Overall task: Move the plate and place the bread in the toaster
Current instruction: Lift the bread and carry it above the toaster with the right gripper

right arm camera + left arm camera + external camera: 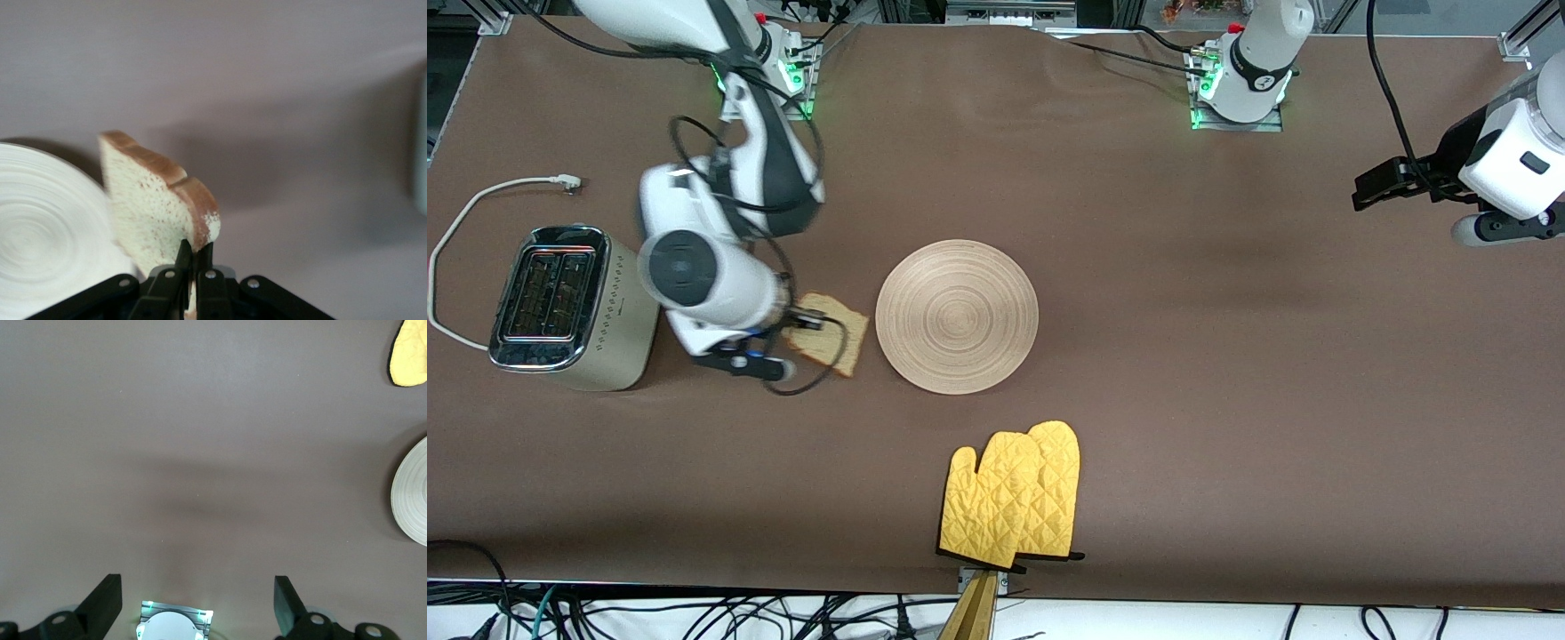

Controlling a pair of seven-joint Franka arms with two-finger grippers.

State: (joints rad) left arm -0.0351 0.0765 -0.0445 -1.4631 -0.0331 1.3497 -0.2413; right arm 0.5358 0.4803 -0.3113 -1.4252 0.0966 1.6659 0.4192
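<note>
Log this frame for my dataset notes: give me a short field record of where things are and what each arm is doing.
bread: clamped at its edge in the right gripper, up in the air between toaster and plate
plate: bare, mid-table
toaster: at the right arm's end, slots empty
mitts: yellow pair, nearer the camera than the plate
left gripper: jaws open, holding nothing, waiting over bare table at its own end

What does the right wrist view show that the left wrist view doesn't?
Only the right wrist view shows the bread, pinched at one edge in the right hand, lifted off the table. Only the left wrist view shows the left hand, open and holding nothing over bare table, plus a corner of the yellow mitt. Both views show part of the plate.
</note>
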